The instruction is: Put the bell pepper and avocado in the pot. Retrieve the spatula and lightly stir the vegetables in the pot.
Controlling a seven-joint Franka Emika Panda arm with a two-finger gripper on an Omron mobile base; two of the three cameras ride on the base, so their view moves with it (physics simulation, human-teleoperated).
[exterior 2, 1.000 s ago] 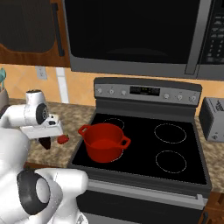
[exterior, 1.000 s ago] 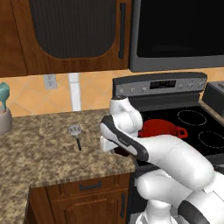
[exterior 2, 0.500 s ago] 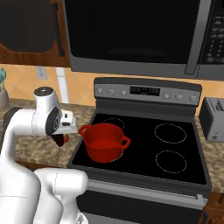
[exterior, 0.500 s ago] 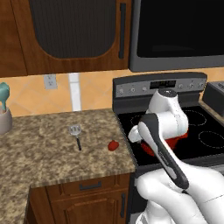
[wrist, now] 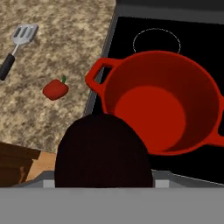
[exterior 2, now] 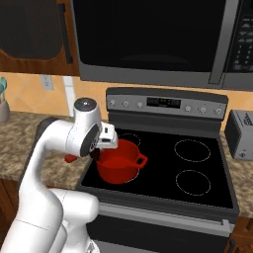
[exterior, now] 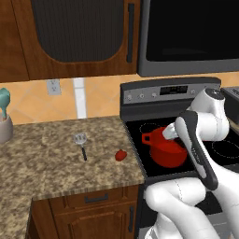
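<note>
A dark purplish-black avocado (wrist: 103, 151) bulges up at the bottom of the hand view, and my gripper (exterior 2: 99, 152) is shut on it; it hides the fingertips. The gripper hangs just above the near left rim of the red pot (wrist: 199, 76) (exterior: 167, 151) (exterior 2: 118, 165), which stands with nothing in it on the stove's front left burner. On the granite counter left of the stove lies the red bell pepper (wrist: 55, 89) (exterior: 121, 155). Farther left rests the spatula (wrist: 17, 43) (exterior: 81, 142), silver slotted head away from me.
A beige holder with a teal-handled utensil (exterior: 3, 121) stands at the counter's far left. A toaster (exterior 2: 239, 134) sits right of the stove (exterior 2: 197, 173). A microwave (exterior 2: 153, 39) and cabinets hang overhead. The counter's front edge runs close below the pepper.
The arm has swung right, from over the counter near the pepper to above the pot's left rim, carrying the avocado. Pepper, spatula and pot stayed put.
</note>
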